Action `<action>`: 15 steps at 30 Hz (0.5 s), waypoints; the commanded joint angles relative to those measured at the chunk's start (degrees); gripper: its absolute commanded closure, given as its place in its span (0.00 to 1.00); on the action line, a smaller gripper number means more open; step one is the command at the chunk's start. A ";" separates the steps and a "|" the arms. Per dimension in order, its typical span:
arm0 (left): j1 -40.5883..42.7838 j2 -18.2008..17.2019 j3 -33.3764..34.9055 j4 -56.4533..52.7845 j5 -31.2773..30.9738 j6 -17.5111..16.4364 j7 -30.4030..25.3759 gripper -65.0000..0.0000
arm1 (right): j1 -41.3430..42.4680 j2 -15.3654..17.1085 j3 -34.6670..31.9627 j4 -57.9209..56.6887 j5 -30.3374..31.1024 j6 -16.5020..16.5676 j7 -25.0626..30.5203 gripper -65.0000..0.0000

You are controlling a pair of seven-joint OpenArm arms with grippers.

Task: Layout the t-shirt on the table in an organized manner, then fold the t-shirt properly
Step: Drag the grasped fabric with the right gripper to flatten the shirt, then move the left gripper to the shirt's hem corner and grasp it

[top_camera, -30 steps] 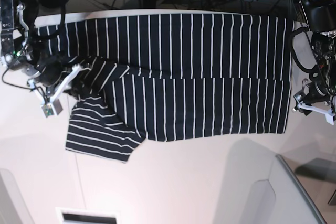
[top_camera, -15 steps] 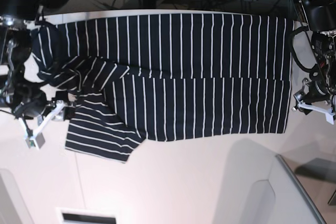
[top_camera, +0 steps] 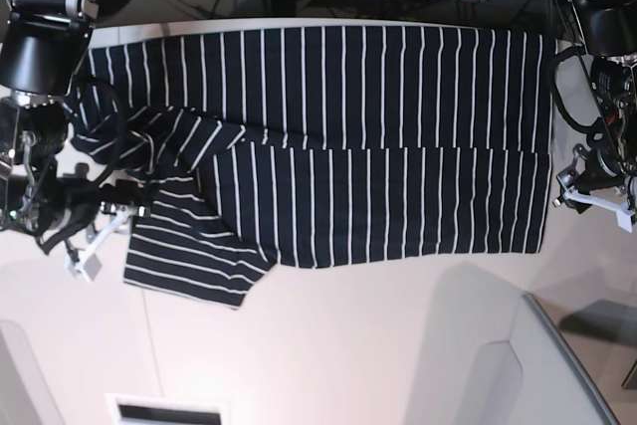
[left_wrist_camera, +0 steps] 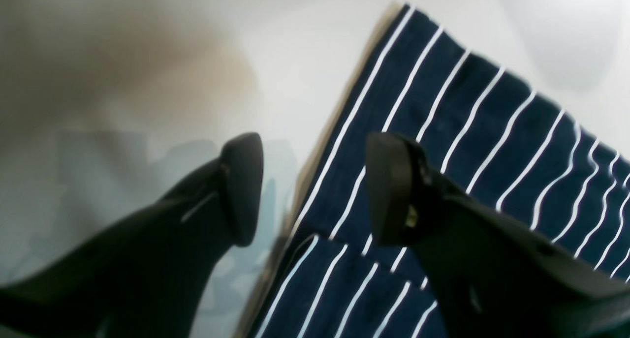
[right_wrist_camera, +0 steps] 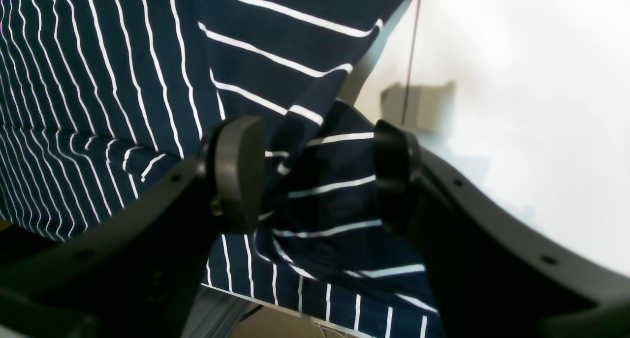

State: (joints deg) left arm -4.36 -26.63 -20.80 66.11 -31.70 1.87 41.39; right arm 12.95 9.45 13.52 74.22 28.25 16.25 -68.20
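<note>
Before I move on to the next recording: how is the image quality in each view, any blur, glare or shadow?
Left wrist view: soft focus, t-shirt stripes smeared, murky shadow across the table upper left. Right wrist view: sharper, stripes crisp, the table washed out bright on the right. Base view: evenly lit, soft shadows on the near table, dark clutter behind.

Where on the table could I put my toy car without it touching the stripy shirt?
The widest bare table is in front of the t-shirt, between its near edge and the grey shape at the lower right. There is also a bare strip between the sleeve and the white slot. It is crowded at both ends, by the left pincer and right pincer.
</note>
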 commanded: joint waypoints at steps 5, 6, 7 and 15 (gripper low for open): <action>-0.96 -1.81 -0.43 0.84 -0.08 0.02 -1.17 0.50 | 1.51 0.35 0.15 0.64 0.89 0.14 0.64 0.51; -0.96 -1.81 -0.43 0.84 -0.08 0.02 -1.17 0.50 | 1.51 0.09 0.15 0.64 0.89 0.14 0.56 0.51; -0.96 -1.81 -0.43 0.84 -0.08 0.02 -1.17 0.50 | 1.51 -0.35 0.15 0.47 0.80 0.14 0.56 0.51; -0.96 -1.81 -0.43 0.84 -0.08 0.02 -1.17 0.50 | 2.39 -0.71 0.15 -6.30 0.80 0.14 3.46 0.51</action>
State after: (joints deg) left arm -4.45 -27.00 -20.84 66.08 -31.70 1.89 41.34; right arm 13.58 8.16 13.52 67.02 28.08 16.25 -65.49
